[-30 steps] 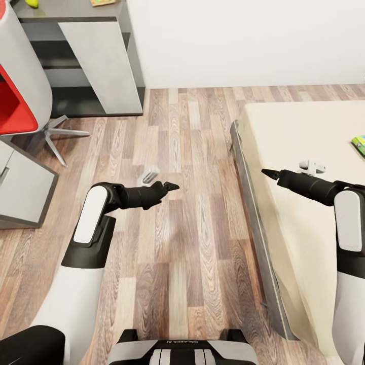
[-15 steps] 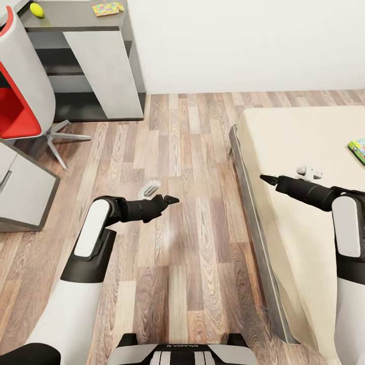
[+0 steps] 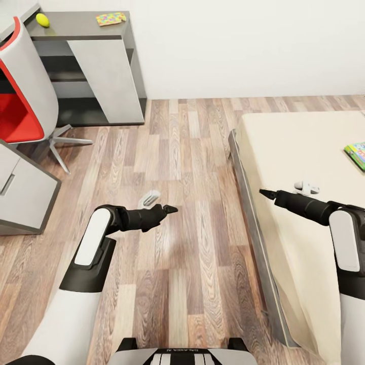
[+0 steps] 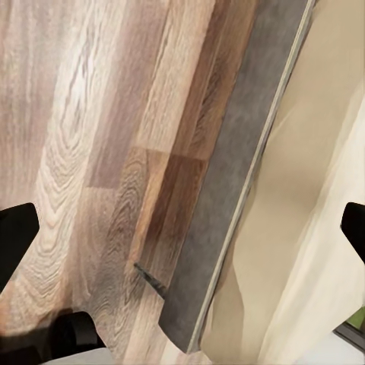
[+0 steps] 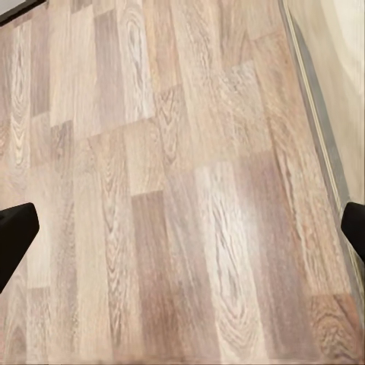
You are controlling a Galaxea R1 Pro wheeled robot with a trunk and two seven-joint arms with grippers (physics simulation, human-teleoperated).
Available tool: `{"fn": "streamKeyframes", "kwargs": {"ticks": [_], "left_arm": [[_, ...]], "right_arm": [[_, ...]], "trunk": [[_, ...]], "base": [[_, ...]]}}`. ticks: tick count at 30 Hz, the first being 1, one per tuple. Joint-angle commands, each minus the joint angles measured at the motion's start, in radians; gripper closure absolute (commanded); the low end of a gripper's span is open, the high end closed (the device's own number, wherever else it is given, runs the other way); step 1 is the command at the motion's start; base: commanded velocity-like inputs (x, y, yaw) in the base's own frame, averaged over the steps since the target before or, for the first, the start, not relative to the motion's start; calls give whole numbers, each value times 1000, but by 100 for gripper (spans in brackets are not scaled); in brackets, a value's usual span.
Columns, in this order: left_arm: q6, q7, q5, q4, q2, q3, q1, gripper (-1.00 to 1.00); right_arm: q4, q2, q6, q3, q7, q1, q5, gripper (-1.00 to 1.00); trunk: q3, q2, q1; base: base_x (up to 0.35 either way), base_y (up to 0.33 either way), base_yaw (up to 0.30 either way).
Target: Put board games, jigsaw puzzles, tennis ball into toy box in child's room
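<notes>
Fingertips of your left gripper [image 3: 171,208] sit at opposite edges of the left wrist view, spread wide with nothing between them; it hangs over the wood-plank floor [image 3: 187,152], pointing toward the bed [image 3: 299,147]. Your right gripper [image 3: 263,192] is likewise spread wide and empty, its dark tips at the two sides of the right wrist view, and it hovers at the near edge of the mattress, just above the grey bed frame [image 3: 248,213]. Beyond that arm there is a small white-grey object; you cannot tell what it is. Further out, at the right edge of the head view, a green-edged board game [image 3: 357,153] lies flat on the mattress, partly cut off. The small pale grey piece near your left forearm is part of that arm's wrist [image 3: 148,198]. Well away, at the far left, the dark grey desk wing [image 3: 76,30] carries the tennis ball [image 3: 42,20] and one jigsaw puzzle [image 3: 111,19], apart from each other. A red and grey chair [image 3: 23,96] stands before the desk.
</notes>
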Motion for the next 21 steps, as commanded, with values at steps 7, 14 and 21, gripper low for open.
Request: {"fn": "streamKeyframes", "kwargs": {"ticks": [7, 14, 21], "left_arm": [[1, 10, 6, 2, 5, 0, 15, -100], [1, 10, 6, 2, 6, 0, 20, -100], [1, 10, 6, 3, 4, -9, 23, -100]], "right_arm": [[0, -2, 5, -35, 9, 37, 10, -100], [0, -4, 5, -64, 9, 61, 10, -100], [-1, -18, 5, -91, 12, 104, 10, -100]], "trunk": [[11, 0, 0], [22, 0, 0], [34, 0, 0]], "base": [[0, 0, 0], [0, 0, 0], [0, 0, 0]]}}
